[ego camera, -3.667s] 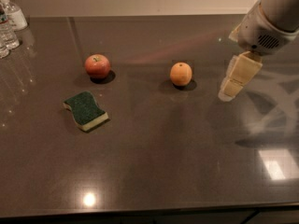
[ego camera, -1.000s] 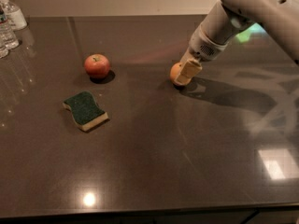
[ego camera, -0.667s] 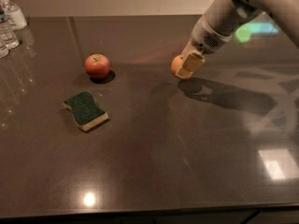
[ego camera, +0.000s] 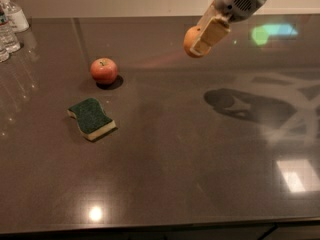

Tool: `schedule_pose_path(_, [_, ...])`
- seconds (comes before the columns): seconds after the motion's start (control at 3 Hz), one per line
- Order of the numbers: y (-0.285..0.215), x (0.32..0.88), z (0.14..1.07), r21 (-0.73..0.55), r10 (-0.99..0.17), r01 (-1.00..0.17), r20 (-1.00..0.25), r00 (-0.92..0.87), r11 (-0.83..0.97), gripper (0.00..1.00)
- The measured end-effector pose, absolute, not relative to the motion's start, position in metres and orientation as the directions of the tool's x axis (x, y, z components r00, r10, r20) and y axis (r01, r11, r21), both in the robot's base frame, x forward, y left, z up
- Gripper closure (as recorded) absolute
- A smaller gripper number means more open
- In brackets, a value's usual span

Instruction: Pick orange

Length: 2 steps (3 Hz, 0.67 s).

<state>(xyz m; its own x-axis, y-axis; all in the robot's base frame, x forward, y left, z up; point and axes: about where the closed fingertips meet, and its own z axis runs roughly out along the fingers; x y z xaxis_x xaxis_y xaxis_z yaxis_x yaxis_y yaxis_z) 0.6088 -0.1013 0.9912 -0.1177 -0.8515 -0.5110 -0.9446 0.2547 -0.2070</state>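
The orange [ego camera: 190, 38] is a small round matte orange fruit, held in the air well above the dark table [ego camera: 165, 174], towards the upper right of the camera view. My gripper [ego camera: 201, 39] is shut on it; a cream-coloured finger [ego camera: 210, 34] covers its right side. The arm comes in from the top right corner. The arm's shadow lies on the table below and to the right.
A red apple [ego camera: 104, 70] sits on the table at the left of centre. A green and yellow sponge [ego camera: 91, 118] lies in front of it. Clear plastic bottles [ego camera: 10, 24] stand at the far left corner.
My gripper closed on the orange where it sat on the table and has lifted it upward off the surface. The apple and the sponge have not moved.
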Motion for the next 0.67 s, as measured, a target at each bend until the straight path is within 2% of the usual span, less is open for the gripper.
schedule_pose_path(0.33, [-0.0971, 0.5989, 1.0343, -0.208, -0.816, -0.948, -0.572, -0.082, 0.241, 1.00])
schedule_pose_path(0.67, [-0.0953, 0.6024, 1.0308, -0.212, -0.817, -0.947, -0.571, -0.083, 0.243, 1.00])
